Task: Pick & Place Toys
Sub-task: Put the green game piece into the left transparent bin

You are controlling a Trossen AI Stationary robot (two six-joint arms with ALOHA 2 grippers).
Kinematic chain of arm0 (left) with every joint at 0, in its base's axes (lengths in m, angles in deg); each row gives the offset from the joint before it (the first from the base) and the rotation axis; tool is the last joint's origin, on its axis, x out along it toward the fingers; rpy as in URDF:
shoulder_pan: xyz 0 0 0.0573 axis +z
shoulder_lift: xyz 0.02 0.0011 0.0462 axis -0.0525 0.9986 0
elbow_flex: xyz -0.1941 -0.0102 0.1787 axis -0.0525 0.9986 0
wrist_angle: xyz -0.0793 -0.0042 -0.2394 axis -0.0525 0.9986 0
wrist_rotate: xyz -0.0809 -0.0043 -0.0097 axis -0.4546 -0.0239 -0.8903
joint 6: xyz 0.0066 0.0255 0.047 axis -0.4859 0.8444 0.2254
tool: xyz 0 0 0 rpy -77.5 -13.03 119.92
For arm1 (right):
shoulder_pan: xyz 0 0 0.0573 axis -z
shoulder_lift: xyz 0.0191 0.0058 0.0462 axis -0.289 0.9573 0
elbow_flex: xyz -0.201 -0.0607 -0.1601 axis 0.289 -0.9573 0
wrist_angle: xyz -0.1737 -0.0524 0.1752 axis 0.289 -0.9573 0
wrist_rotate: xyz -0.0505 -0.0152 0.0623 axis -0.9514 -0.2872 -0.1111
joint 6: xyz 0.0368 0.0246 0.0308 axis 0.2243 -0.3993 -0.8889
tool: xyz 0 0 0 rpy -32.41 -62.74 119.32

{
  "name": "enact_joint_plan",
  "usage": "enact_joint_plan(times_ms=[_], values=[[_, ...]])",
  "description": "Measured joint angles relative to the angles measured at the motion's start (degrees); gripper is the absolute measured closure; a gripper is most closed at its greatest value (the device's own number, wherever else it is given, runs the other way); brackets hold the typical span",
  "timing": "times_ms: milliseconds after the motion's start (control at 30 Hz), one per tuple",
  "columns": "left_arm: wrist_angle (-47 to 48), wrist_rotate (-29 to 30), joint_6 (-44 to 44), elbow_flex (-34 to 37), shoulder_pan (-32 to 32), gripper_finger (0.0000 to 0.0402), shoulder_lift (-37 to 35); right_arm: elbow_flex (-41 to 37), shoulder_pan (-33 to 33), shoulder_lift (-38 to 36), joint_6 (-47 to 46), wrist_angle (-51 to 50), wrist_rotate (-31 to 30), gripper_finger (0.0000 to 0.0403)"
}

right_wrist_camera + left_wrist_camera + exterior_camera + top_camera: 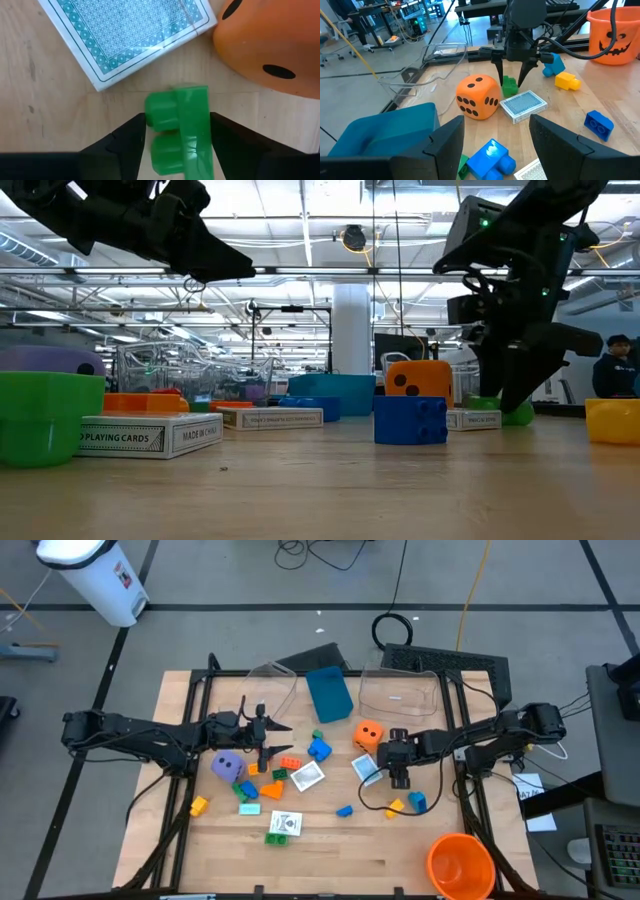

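At centre-right of the overhead frame, the right gripper straddles a green brick beside the orange die with fingers parted, not yet gripping; closing squarely should avoid nudging the card deck.

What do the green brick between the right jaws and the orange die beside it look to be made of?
Green brick: hard moulded plastic, probably; it is glossy, with crisp studs and a slightly see-through edge. Orange die: matte surface, rounded corners and no highlights, so perhaps foam or soft plastic; the look leaves that open.
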Motion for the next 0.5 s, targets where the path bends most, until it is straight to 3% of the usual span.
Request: enact_joint_plan(times_ms=[500], values=[[0.0,0.0,0.0,0.0,0.0,0.0172,0.0,0.1,1.2,-0.2,0.1,-1.1,-0.3,0.0258]])
